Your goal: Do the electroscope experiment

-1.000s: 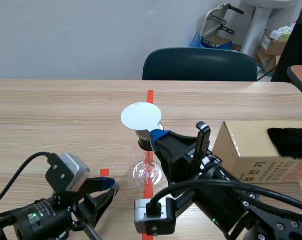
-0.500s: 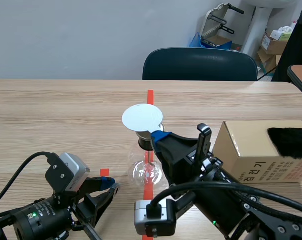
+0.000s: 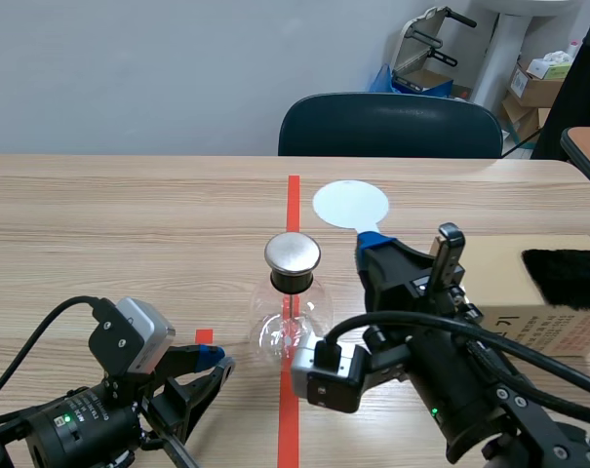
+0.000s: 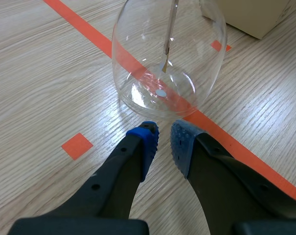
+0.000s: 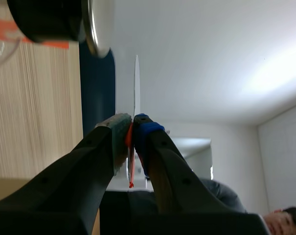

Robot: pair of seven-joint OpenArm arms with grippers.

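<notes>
The electroscope, a clear glass flask point(image 3: 293, 327) with a black neck and a round metal cap point(image 3: 293, 253), stands on the orange tape line at mid-table. My right gripper point(image 3: 371, 241) is shut on the handle of a white disc point(image 3: 350, 205), held flat to the right of and beyond the cap, clear of it. In the right wrist view the disc point(image 5: 136, 83) shows edge-on between the fingers point(image 5: 132, 129), with the cap point(image 5: 96, 27) off to one side. My left gripper point(image 3: 215, 359) rests low, left of the flask point(image 4: 167, 58), its blue pads point(image 4: 161, 142) nearly together with nothing between them.
A cardboard box point(image 3: 553, 327) with a black fur piece point(image 3: 566, 278) on top sits at the right, behind my right arm. A dark chair point(image 3: 389, 127) stands across the table. A small orange square point(image 4: 77, 145) marks the wood near my left gripper.
My right gripper has carried the white disc from over the metal cap to the right, uncovering the cap. The left arm has not moved.
</notes>
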